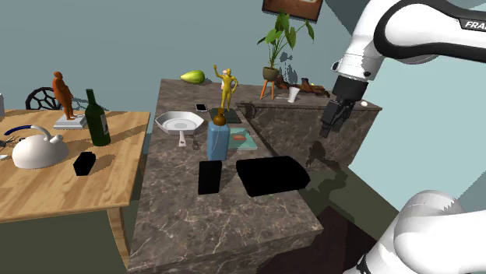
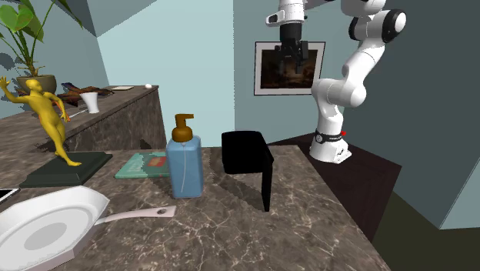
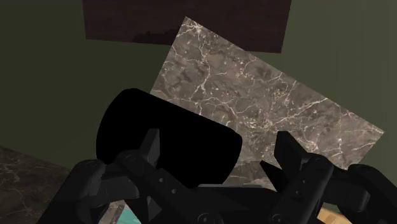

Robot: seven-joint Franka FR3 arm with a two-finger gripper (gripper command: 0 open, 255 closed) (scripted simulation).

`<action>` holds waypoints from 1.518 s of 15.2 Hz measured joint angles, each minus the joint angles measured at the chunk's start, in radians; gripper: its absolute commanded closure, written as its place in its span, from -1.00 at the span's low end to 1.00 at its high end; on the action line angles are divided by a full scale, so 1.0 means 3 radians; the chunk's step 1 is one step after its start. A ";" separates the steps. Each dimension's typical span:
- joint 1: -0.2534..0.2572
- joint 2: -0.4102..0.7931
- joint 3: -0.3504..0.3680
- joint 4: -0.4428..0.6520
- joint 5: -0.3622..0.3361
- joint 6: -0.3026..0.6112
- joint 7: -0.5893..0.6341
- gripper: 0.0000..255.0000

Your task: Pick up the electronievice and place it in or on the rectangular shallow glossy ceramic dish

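The arm is hanging high over the stand side of the marble counter, with the gripper pointing down, well apart from anything on the surface. Its two fingers are standing spread, with nothing between them. In the wrist view they are framing the counter far below, and the black rectangular dish is lying under one of them.

I am taking the thin black slab for the electronic device. It is sitting just beside the dish on the shoulder view's left, in front of the blue soap dispenser. Whether it is lying flat or standing on edge I cannot tell. A small phone with a pale screen is also resting further back, near the white frying pan.

To my eye the task is only at the approach: nothing is grasped and the dish is holding nothing. The next move is asking the hand to travel past the dish and down, line the fingers across the slab's thin dimension, and avoid clipping the dish rim or the dispenser.
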 measured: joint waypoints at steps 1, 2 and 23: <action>0.0000 0.0000 0.0000 0.0000 0.0000 0.0000 0.0000 -1.00; 0.0022 0.0050 0.0002 0.0008 0.0002 0.0046 -0.0035 -1.00; 0.0805 0.2184 0.0164 0.0626 0.0089 0.1764 -0.1621 -1.00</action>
